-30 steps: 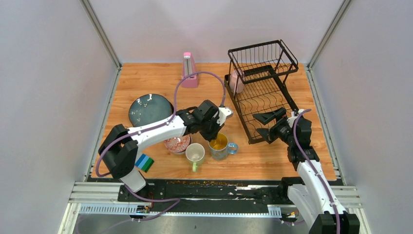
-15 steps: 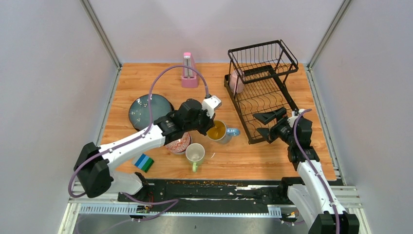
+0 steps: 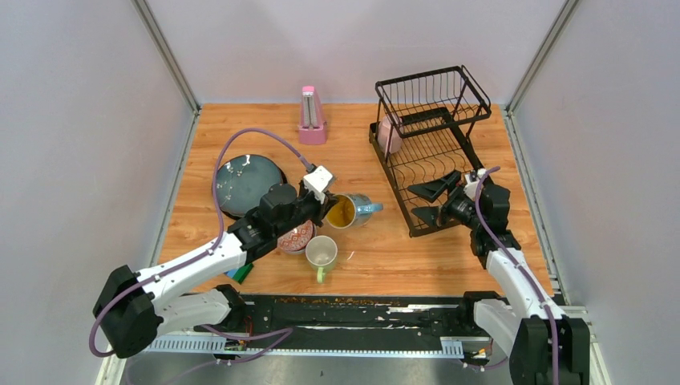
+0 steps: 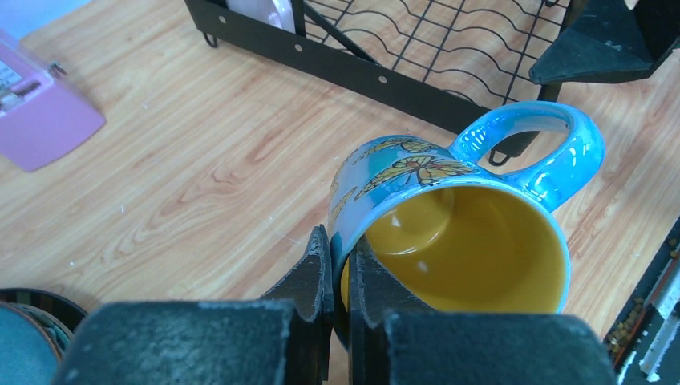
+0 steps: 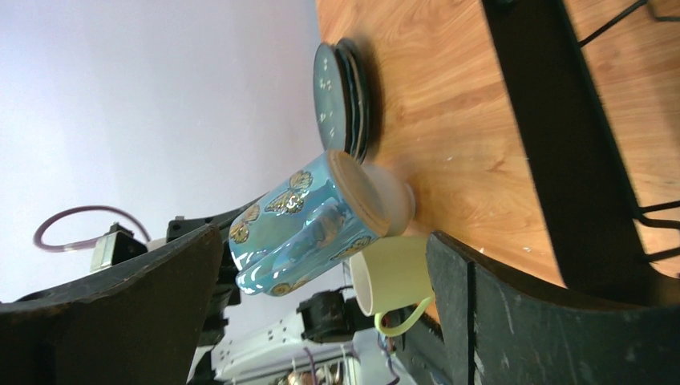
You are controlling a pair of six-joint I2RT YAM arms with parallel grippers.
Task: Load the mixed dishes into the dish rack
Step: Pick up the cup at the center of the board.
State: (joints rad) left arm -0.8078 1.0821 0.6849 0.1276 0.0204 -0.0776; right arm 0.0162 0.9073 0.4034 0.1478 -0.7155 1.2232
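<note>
My left gripper is shut on the rim of the grey-blue butterfly mug with the yellow inside. One finger is inside the rim and one outside. The mug is tipped on its side, handle toward the dish rack. My right gripper stands open at the rack's near-left corner, facing the held mug, with nothing between its fingers. A pink-white mug sits in the rack. On the table are a pale green mug, a red-patterned bowl and a blue-grey plate.
A pink metronome stands at the back, left of the rack. A blue-green striped block lies partly under my left arm near the front edge. The rack's black frame bar runs just beyond the held mug.
My left arm has lifted the mug, which has tipped from upright onto its side. My right gripper has shifted slightly up and left by the rack.
</note>
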